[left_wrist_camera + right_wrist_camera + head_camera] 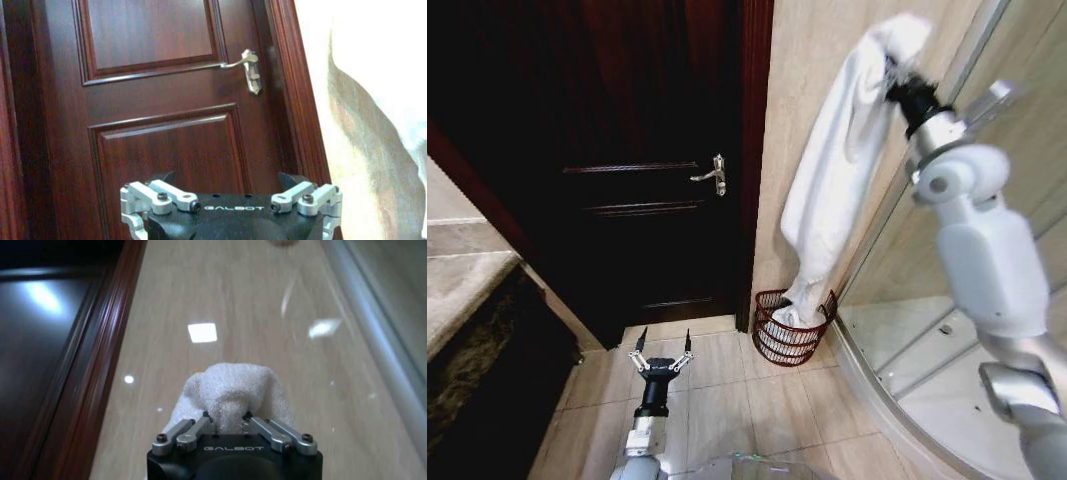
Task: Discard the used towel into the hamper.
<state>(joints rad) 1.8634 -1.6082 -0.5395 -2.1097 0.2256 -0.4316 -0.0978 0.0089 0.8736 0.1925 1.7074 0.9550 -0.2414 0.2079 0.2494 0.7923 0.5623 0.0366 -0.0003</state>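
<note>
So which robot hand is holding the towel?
The right gripper, raised high by the wall, its fingers pinched on the white towel. The left gripper hangs low near the floor, open and empty.

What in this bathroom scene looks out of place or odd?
Only the towel: the right gripper holds it high, its lower end trailing into the hamper. The left gripper waits open, low by the door.

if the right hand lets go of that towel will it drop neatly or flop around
Probably floppy: the towel hangs in long limp folds from the right hand, pinched at one bunched corner. Its lower end already sits in the hamper, so it would likely collapse inward, though some may drape over the rim. The open-weave hamper looks light and might shift.
</note>
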